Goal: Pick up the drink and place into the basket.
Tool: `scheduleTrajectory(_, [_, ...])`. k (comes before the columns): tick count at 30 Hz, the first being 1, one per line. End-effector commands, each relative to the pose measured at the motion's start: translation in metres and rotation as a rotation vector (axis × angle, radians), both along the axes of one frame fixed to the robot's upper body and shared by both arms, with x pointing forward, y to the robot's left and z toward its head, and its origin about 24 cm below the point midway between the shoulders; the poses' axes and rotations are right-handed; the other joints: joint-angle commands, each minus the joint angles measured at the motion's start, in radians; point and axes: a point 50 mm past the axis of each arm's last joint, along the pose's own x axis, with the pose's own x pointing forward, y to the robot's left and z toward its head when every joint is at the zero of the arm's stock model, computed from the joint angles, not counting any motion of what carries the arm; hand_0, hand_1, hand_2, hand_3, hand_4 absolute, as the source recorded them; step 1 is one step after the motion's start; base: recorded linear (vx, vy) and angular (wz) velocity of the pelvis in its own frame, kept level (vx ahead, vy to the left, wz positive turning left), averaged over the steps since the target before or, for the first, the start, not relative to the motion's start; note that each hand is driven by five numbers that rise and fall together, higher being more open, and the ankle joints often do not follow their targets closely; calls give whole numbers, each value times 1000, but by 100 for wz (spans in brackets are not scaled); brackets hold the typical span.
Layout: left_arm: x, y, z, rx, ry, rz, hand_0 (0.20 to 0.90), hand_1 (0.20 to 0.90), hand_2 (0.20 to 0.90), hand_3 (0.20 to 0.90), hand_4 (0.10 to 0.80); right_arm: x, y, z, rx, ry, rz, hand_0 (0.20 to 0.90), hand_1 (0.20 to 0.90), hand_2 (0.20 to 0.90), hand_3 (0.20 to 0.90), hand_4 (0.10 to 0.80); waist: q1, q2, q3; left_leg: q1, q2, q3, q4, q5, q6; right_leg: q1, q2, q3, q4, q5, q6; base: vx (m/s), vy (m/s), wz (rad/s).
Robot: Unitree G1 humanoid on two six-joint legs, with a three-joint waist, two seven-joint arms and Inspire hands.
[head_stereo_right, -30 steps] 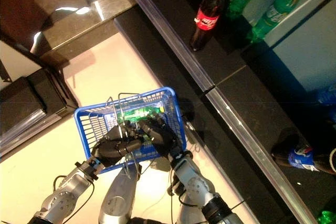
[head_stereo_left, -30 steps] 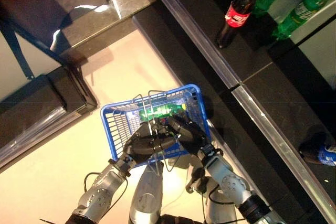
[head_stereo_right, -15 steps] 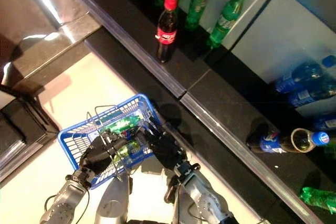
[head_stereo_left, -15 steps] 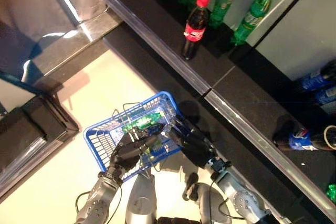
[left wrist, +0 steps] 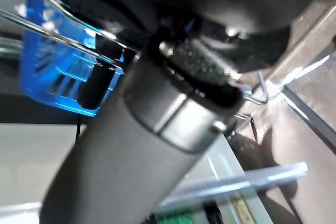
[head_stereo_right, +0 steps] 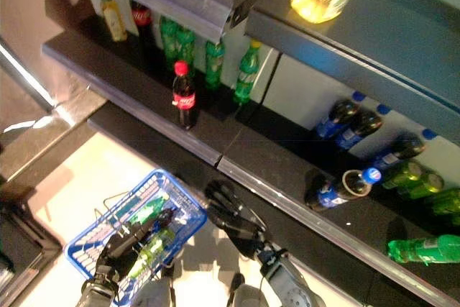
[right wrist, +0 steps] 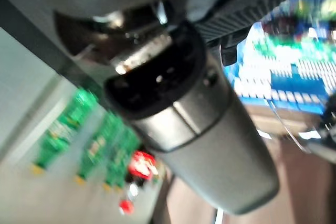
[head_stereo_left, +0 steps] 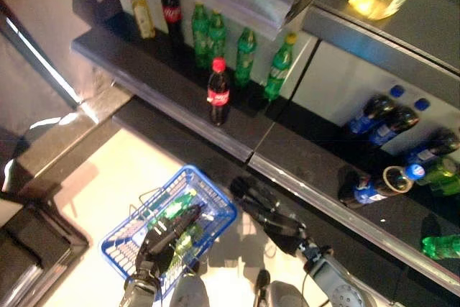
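The green plastic drink bottle (head_stereo_left: 177, 207) lies inside the blue wire-handled plastic basket (head_stereo_left: 215, 199), which the left hand (head_stereo_left: 167, 236) grips by its handles (fingers curled), while the right hand (head_stereo_left: 267, 211) hovers beside it, fingers straight.

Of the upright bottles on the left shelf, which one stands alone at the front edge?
The dark cola bottle with the red cap and red label. It stands forward, apart from the row of green bottles behind it.
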Motion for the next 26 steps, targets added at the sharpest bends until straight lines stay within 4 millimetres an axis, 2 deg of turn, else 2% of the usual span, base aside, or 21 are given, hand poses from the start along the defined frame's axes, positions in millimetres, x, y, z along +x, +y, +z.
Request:
scheduleTrajectory(1, [41,8,45,143,-323,7,300,300,300,200,100,3,-4,6,-52,-95,1,900,900,900,900,800,-8,40,-113,43,30,-7,16,-33,-8,3,-43,3,-73,140,2,8,-5,-30])
scheduleTrajectory(5, [30,9,21,165,-169,30,300,300,300,200,100,-8,-10,-17,-129,13,-27,900,900,900,900,800,-24,45,-140,62,35,11,-1,-39,-13,17,-47,1,-100,151,9,7,-7,-21])
scheduleTrajectory(6, [23,8,8,159,-91,46,300,300,300,200,100,-14,-14,-30,-193,80,-43,900,900,900,900,800,-28,47,-148,67,35,17,-6,-41,-14,22,-50,-2,-108,157,12,4,-12,-21])
scheduleTrajectory(11, [6,8,-15,156,47,70,300,300,300,200,100,-32,-31,-65,-378,262,-92,900,900,900,900,800,-29,47,-165,76,36,22,-12,-48,-16,35,-54,-10,-131,169,18,3,-6,-5])
scheduleTrajectory(16, [-4,9,-28,162,136,69,300,300,300,200,100,-51,-44,-87,-534,400,-121,900,900,900,900,800,-24,48,-174,83,42,30,-12,-53,-20,45,-58,-19,-150,179,24,6,-8,-7])
scheduleTrajectory(19, [-8,7,-36,164,203,62,300,300,300,200,100,-72,-51,-101,-666,504,-80,900,900,900,900,800,-20,50,-179,88,47,36,-12,-60,-21,50,-61,-26,-158,181,28,0,-5,-4])
scheduleTrajectory(26, [-12,5,-41,158,242,58,300,300,300,200,100,-91,-54,-111,-735,600,-41,900,900,900,900,800,-16,51,-180,99,52,39,-12,-68,-20,55,-60,-26,-154,173,29,3,-2,-1])
